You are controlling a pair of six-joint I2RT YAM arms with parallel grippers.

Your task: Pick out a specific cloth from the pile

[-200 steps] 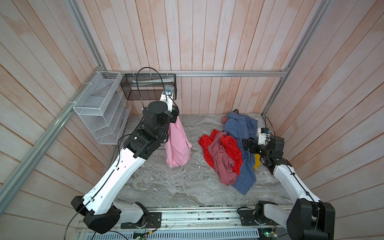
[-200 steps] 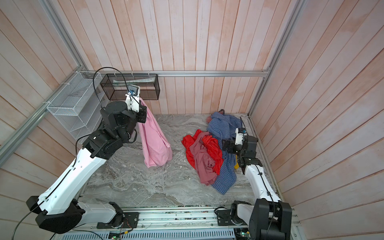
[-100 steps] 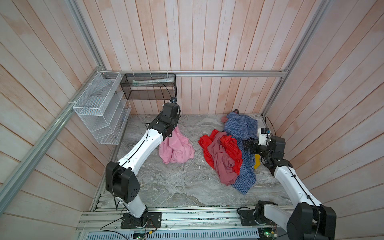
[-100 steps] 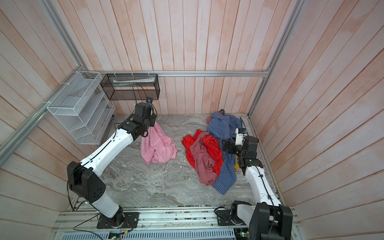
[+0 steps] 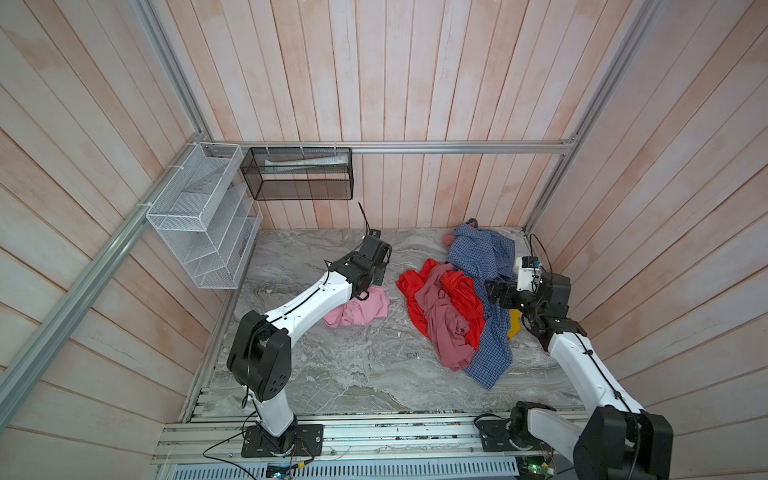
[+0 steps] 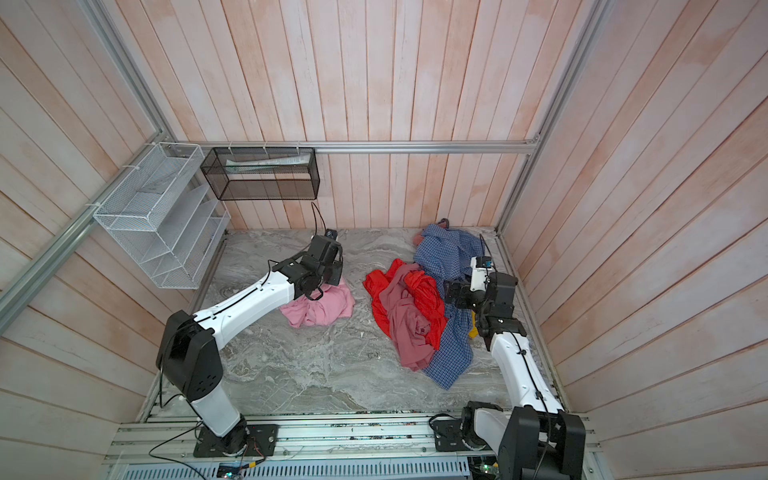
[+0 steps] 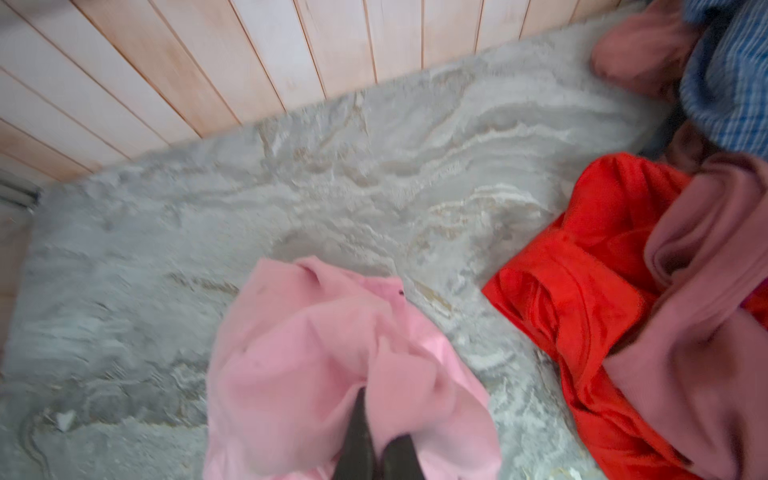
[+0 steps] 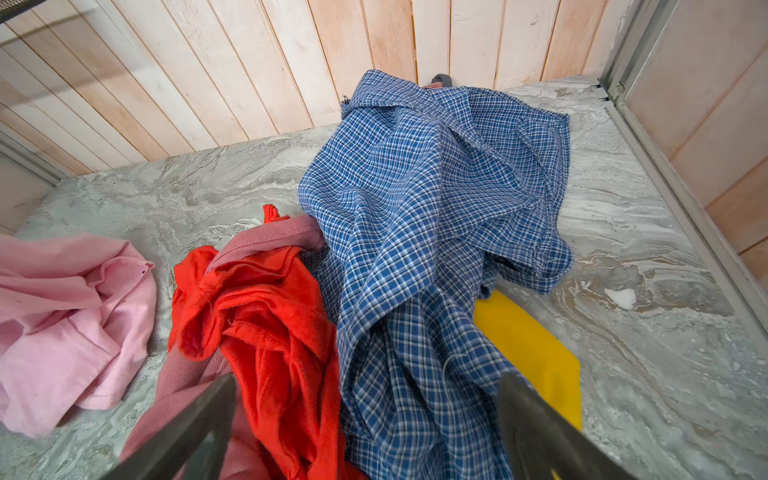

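The cloth (image 5: 359,311) (image 6: 322,309), light pink, lies crumpled on the grey marbled table, left of the pile and apart from it. My left gripper (image 5: 366,293) (image 7: 376,449) is low over it and shut on a fold of the cloth (image 7: 299,361). The pile (image 5: 457,307) (image 6: 415,307) holds a bright red garment (image 8: 266,316), a mauve-pink one (image 5: 446,336), a blue checked shirt (image 8: 436,199) and a yellow piece (image 8: 528,336). My right gripper (image 5: 496,293) (image 8: 365,428) hovers open at the pile's right side, with nothing between its fingers (image 8: 195,424).
A white wire rack (image 5: 199,216) and a black mesh basket (image 5: 299,174) hang on the walls at the back left. Wooden walls close in the table (image 5: 353,365) on three sides. The pink cloth (image 8: 62,316) also shows in the right wrist view.
My left arm has come down from high up, and the pink cloth that hung from it now lies bunched on the table. The right arm has stayed put.
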